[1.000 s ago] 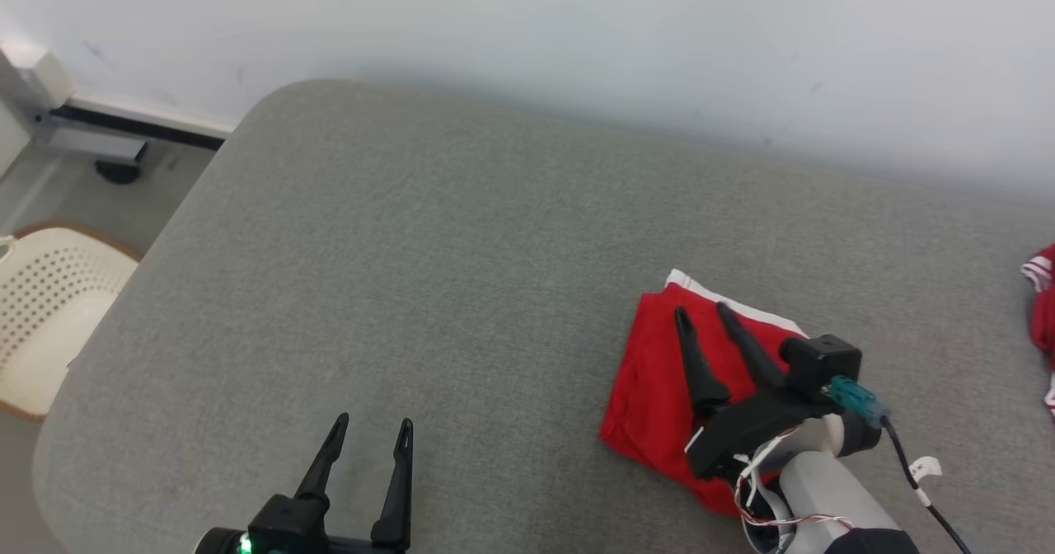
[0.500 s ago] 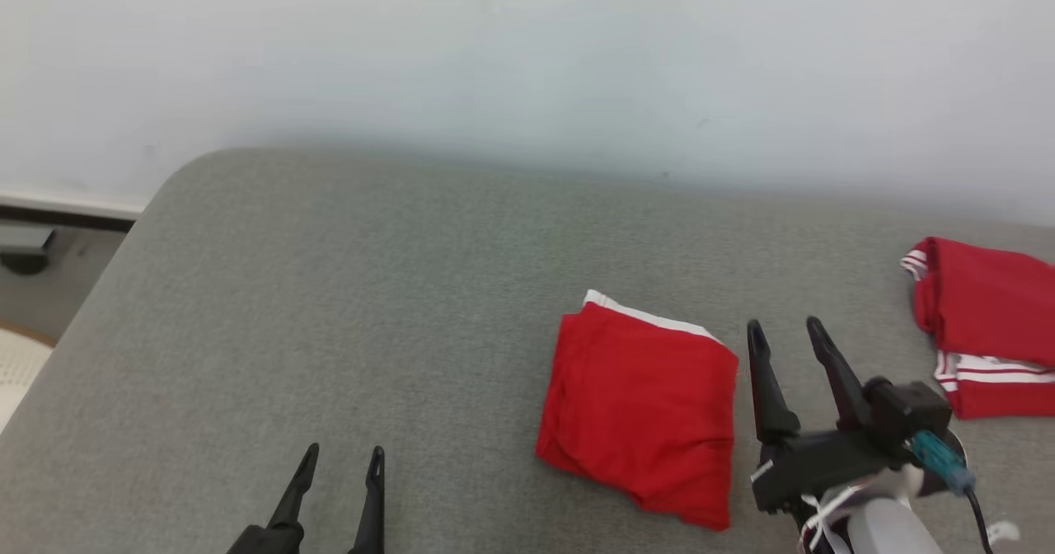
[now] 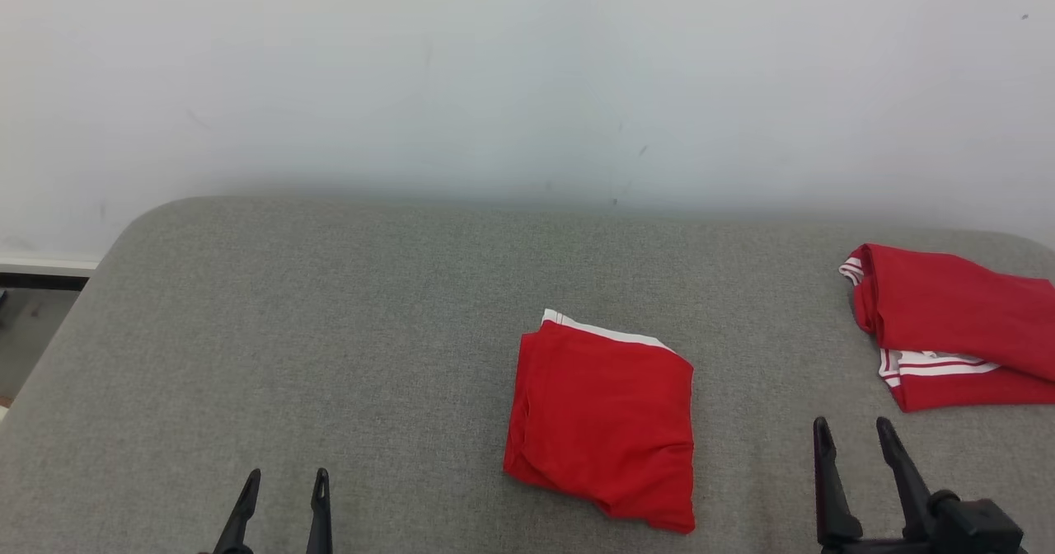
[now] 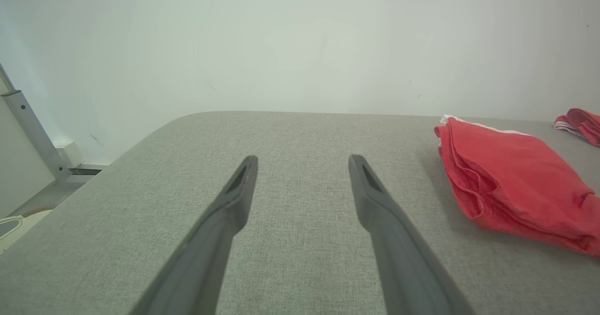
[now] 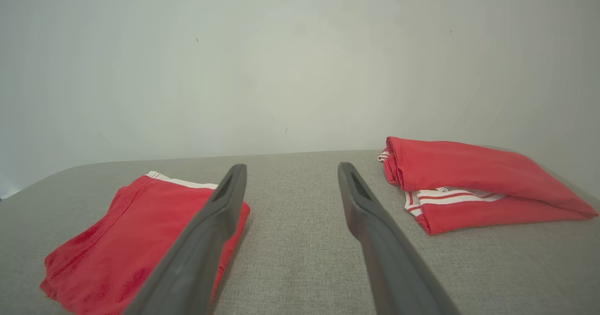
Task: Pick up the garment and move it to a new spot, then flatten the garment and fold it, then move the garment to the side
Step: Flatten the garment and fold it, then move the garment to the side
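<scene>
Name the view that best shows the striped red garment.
Right wrist view: the striped garment lies close, stripes and folds clear. The head view cuts it at the frame edge; the left wrist view catches just a corner.

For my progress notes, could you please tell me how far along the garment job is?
Done: the red garment lies folded on the grey cushion. In hand: nothing; the left gripper and right gripper stand open, apart from it. Left: maybe only moving it aside.

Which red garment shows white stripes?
The right-hand garment: white stripes run along its hems at two spots. The middle garment, folded square, shows only one white edge.
</scene>
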